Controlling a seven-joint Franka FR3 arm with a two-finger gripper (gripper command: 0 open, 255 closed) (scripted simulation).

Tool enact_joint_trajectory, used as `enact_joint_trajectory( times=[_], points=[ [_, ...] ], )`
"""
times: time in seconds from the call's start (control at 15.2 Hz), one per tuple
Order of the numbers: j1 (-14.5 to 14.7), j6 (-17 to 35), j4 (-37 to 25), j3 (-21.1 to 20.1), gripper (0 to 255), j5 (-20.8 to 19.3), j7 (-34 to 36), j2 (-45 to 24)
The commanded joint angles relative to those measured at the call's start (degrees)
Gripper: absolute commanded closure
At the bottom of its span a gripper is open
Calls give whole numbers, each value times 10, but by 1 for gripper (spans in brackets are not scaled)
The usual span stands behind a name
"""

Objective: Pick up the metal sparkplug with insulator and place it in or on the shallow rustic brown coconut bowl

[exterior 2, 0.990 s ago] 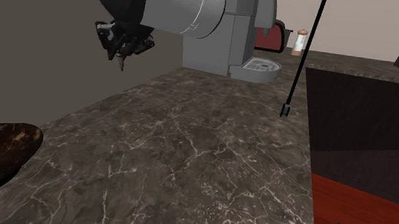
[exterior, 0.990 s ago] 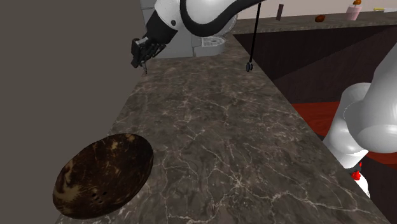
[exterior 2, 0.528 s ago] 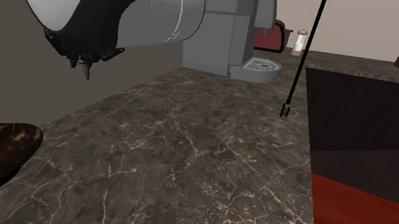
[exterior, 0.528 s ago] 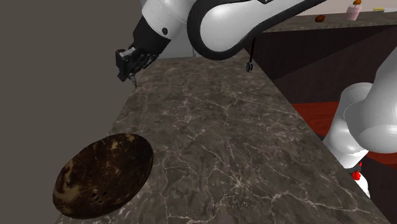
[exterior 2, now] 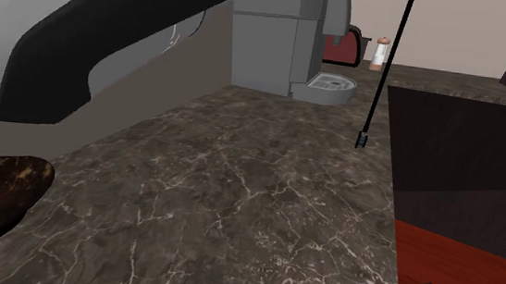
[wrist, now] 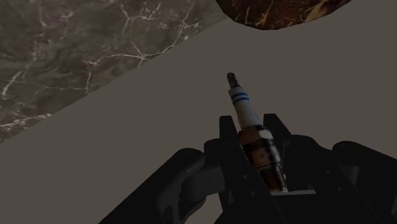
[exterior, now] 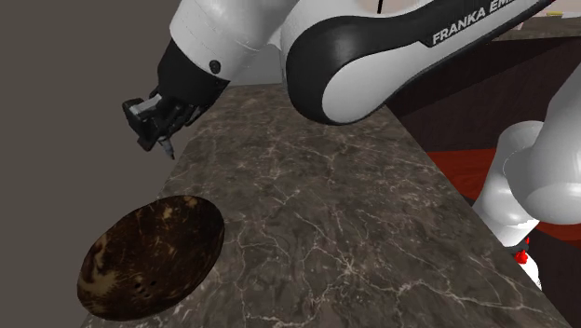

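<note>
Shoulder: claw point(exterior: 158, 138) near tabletop point(exterior: 307, 205) left edge, sparkplug point(exterior: 168, 150) tip poking down, clear of brown bowl point(exterior: 154, 253).
2nd ext: bowl on tabletop at view's left edge, arm point(exterior 2: 111, 32) overhead.
Wrist: claw clamped on sparkplug's metal body, white insulator w/ blue bands sticking out; bowl ahead.

I see the shallow brown coconut bowl point(exterior: 149, 256) on the marbled stone counter point(exterior: 326, 205), at the shoulder view's lower left. Beyond it the black gripper point(exterior: 164, 143) holds the metal sparkplug point(wrist: 244, 109) over the counter's edge.
</note>
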State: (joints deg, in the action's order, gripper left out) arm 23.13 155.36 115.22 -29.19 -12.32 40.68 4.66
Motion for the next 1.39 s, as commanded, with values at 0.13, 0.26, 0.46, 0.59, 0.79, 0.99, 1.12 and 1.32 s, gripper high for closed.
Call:
enact_joint_trajectory(
  times=[0.13,0.26,0.46,0.59,0.79,0.99,1.12,1.32],
  points=[
    [11,-26,-31,-41,255,-89,111,-22],
    [21,-44,-51,-58,255,-132,161,-38],
    [37,-62,-71,-74,255,-185,219,-60],
    [38,-51,-61,-72,255,-198,233,-64],
    [38,-34,-46,-70,255,-222,254,-71],
    [39,-19,-34,-67,255,-248,279,-78],
    [40,-9,-26,-65,255,-267,296,-84],
    [42,1,-18,-62,255,-290,317,-91]
  ],
)
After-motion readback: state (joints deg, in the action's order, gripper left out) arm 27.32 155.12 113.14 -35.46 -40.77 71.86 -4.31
